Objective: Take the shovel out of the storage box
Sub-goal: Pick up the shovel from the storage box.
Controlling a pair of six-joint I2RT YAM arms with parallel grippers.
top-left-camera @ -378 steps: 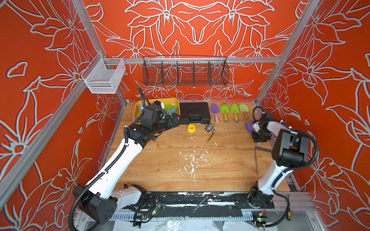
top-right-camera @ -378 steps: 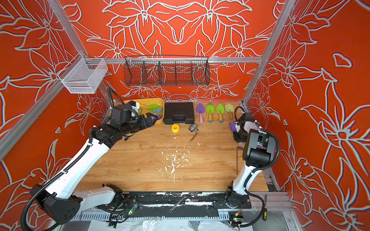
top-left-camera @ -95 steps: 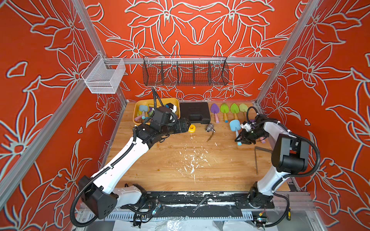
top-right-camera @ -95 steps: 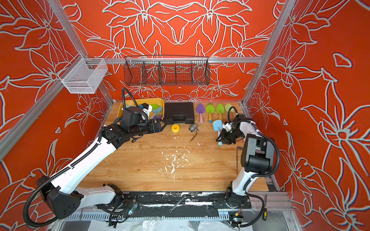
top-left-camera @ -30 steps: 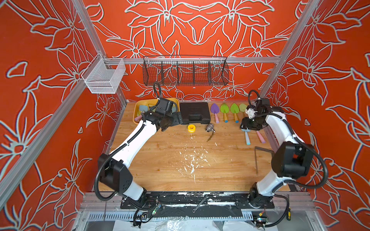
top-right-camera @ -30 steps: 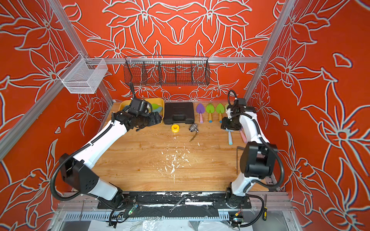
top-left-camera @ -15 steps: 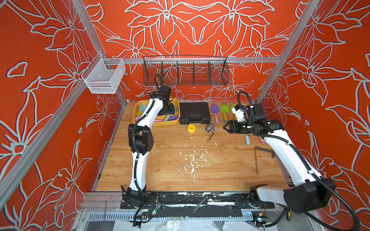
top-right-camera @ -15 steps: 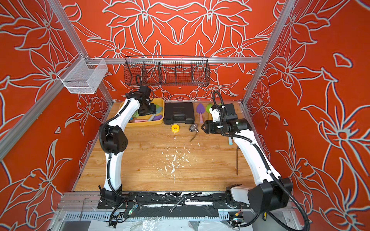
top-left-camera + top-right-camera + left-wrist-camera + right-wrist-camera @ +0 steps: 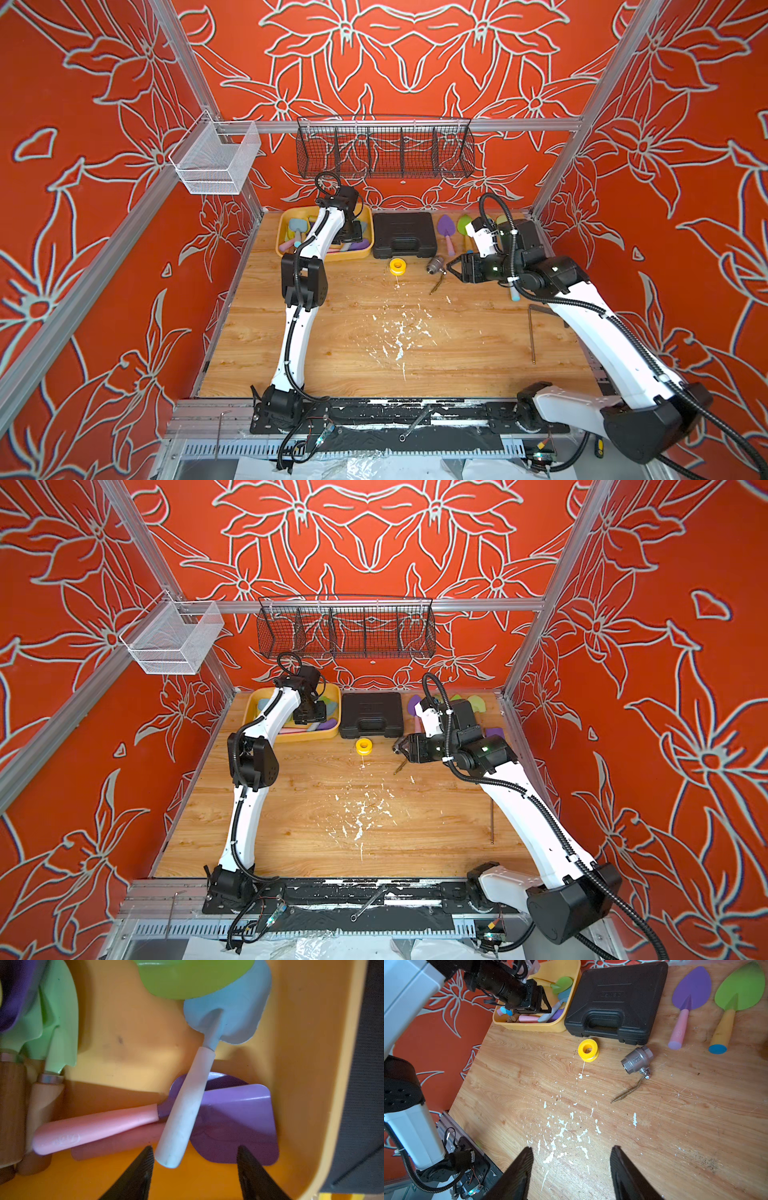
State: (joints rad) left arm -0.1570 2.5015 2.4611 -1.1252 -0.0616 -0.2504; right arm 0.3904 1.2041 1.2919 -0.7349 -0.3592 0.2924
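The shovel (image 9: 187, 1109), pale blue with a paler handle, lies inside the yellow storage box (image 9: 301, 1064), which stands at the far left corner of the wooden table (image 9: 353, 332). The shovel's handle crosses over a purple shovel (image 9: 232, 1118) that has a pink handle. A green blade (image 9: 187, 978) covers the tip of the blue blade.

The left gripper (image 9: 194, 1148) hangs down into the box. Its two fingers are spread apart, one on each side of the handle's end, and the wrist view shows them gripping nothing.

The right gripper (image 9: 572, 1147) is also spread open and empty. It hovers above the table near a metal valve (image 9: 435, 264) and a yellow tape roll (image 9: 397, 266).

A black case (image 9: 404, 235) sits just beside the box. Past the case, a loose purple shovel (image 9: 691, 989) and a loose green shovel (image 9: 739, 989) lie on the table.
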